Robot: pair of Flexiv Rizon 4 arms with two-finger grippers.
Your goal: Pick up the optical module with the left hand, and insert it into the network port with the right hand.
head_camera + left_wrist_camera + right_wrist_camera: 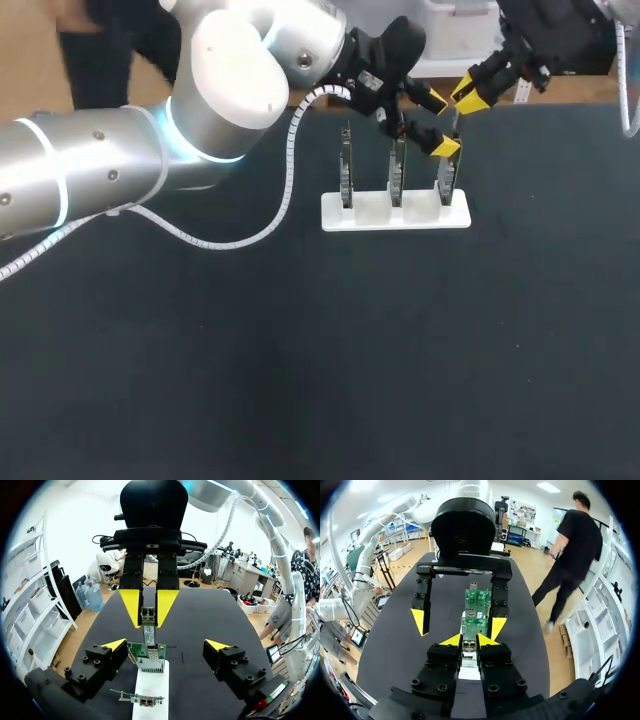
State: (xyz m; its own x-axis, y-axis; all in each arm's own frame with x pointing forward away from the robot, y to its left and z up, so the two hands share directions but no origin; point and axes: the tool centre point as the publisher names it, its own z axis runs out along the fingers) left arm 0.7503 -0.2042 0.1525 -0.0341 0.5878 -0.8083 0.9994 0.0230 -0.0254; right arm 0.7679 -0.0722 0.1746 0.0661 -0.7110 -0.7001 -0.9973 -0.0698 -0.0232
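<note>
My right gripper (468, 96) hangs over the right end of the white stand (395, 214), shut on the small metal optical module (148, 630). The module points down at the port on the top edge of the rightmost green network card (445, 180); whether it touches the port I cannot tell. In the right wrist view the module (469, 646) sits between the right gripper's (469, 640) yellow tips, just above that card (474, 626). My left gripper (442, 123) is open wide, its fingers straddling the same card (149, 659) without touching anything.
The white stand (150, 685) holds three upright circuit cards in a row; the other two (346, 170) (397, 170) stand left of the one being worked on. My bulky left arm (150, 150) and its white cable stretch across the table's back left.
</note>
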